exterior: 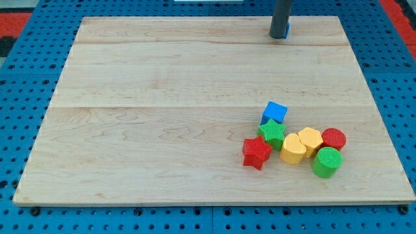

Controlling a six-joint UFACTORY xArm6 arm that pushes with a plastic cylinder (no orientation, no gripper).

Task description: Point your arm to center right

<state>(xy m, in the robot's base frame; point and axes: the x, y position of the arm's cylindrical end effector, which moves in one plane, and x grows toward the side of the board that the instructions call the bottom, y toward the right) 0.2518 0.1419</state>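
Observation:
My tip (278, 36) rests on the wooden board (162, 97) near the view's top edge, right of the middle. It is far above a cluster of blocks at the lower right and touches none of them. The cluster holds a blue cube (275, 112), a green star (272, 134), a red star (257, 153), a yellow heart-like block (293, 149), a yellow hexagon (311, 140), a red cylinder (334, 139) and a green cylinder (327, 162). The blocks sit tightly together, touching their neighbours.
The board lies on a blue perforated table (26, 78). A small blue piece (286, 28) shows just behind the rod. A red strip (396, 13) runs at the view's top right corner.

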